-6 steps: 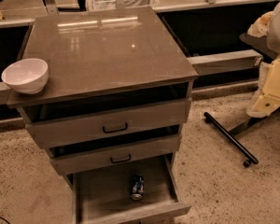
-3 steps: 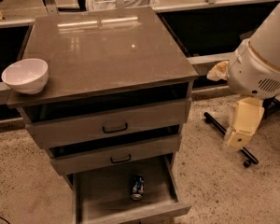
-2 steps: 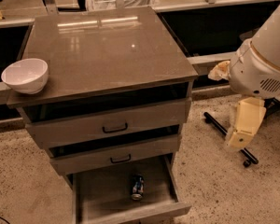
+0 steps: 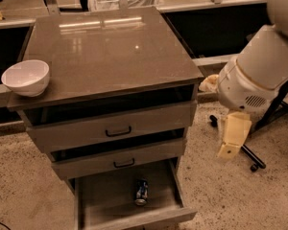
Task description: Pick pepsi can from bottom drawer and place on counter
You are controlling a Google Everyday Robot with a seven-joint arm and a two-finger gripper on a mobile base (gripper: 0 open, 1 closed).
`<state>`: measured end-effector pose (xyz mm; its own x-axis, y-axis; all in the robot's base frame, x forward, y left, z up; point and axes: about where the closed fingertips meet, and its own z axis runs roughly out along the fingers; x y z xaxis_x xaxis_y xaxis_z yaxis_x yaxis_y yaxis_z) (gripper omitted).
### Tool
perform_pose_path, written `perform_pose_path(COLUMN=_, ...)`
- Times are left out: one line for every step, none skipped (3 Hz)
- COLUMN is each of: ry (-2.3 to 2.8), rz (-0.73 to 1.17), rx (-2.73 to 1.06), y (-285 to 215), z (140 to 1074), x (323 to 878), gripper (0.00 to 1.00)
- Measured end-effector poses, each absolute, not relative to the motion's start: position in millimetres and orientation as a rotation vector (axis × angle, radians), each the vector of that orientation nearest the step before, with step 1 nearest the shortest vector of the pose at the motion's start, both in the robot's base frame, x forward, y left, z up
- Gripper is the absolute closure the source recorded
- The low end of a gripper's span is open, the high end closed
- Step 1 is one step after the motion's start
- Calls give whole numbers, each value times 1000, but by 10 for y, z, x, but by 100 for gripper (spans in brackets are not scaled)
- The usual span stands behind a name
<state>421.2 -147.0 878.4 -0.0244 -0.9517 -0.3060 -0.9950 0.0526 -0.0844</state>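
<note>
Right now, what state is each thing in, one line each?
bottom drawer: pulled open.
pepsi can: resting on the bottom drawer's floor, untouched.
middle drawer: nearly shut.
top drawer: nearly shut.
white bowl: upright at the counter's left edge.
gripper: hanging right of the drawers, away from the can.

Speckled beige floor (image 4: 24,186) surrounds the cabinet (image 4: 153,120); black wheeled legs (image 4: 250,156) stand right of it, where the gripper (image 4: 229,151) hangs.
</note>
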Motion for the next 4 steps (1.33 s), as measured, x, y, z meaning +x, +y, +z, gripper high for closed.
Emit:
perform_pose_path(ry=2056, rz=226, rx=-1977, y=-1446, z=8694, x=4213, gripper=0)
perform_pose_path(ry=2046, rz=249, rx=-1975, y=-1435, z=8638, x=4214, gripper=0)
perform_pose_path(ry=2020, rz=314, rx=-1955, y=-1384, z=8226, x=4176, gripper=0)
perform_pose_path(ry=1943, rz=288, rx=-1968, y=-1274, z=7816, x=4177, gripper=0)
